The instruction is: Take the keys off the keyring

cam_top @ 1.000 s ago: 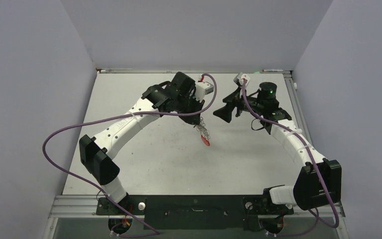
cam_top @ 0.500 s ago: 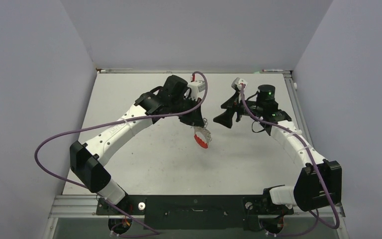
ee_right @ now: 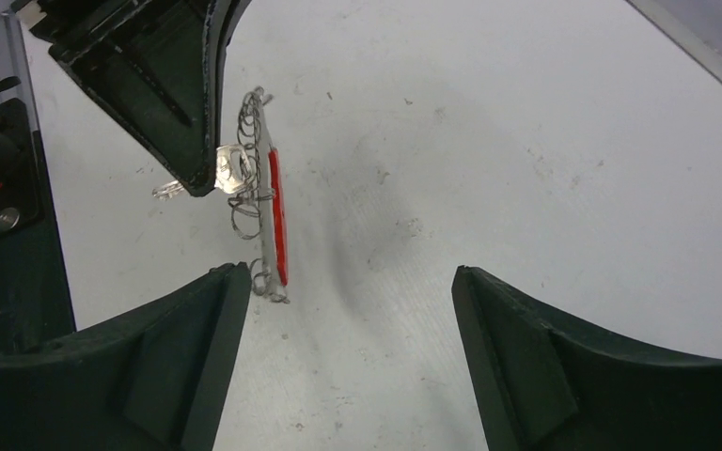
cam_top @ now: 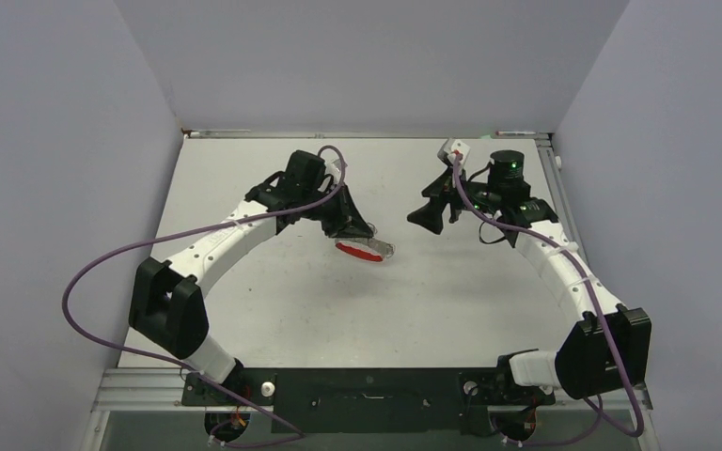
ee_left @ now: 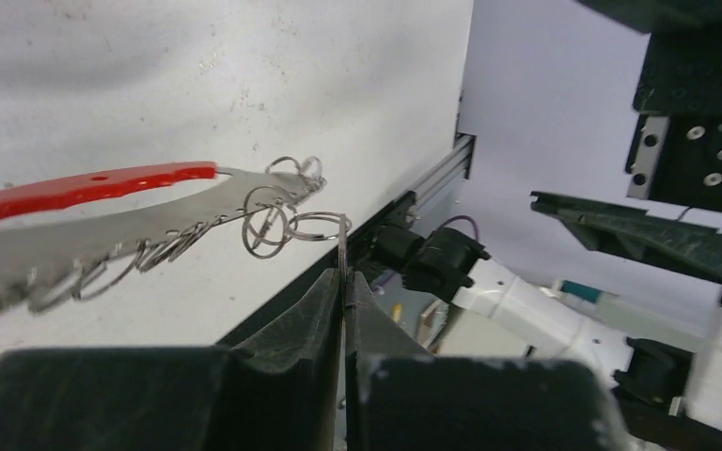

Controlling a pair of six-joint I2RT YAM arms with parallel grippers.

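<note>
My left gripper (cam_top: 359,232) is shut on a thin flat silver piece, seemingly a key (ee_right: 233,167), at one end of the keyring bunch. In the left wrist view (ee_left: 345,275) that piece stands edge-on between the closed jaws. The keyring's red curved piece (cam_top: 361,250) hangs off it well above the table, with several small wire rings (ee_left: 280,222) beside it; it also shows in the right wrist view (ee_right: 279,218). My right gripper (cam_top: 415,216) is open and empty, a short way right of the bunch, facing it (ee_right: 348,272).
The white table (cam_top: 273,310) has grey walls on three sides and a metal rail at its near edge. Purple cables loop off both arms. The right gripper's finger (ee_left: 639,240) shows in the left wrist view.
My left gripper has turned, swinging the bunch from hanging down to lying nearly level. The right gripper has shifted slightly and stays open.
</note>
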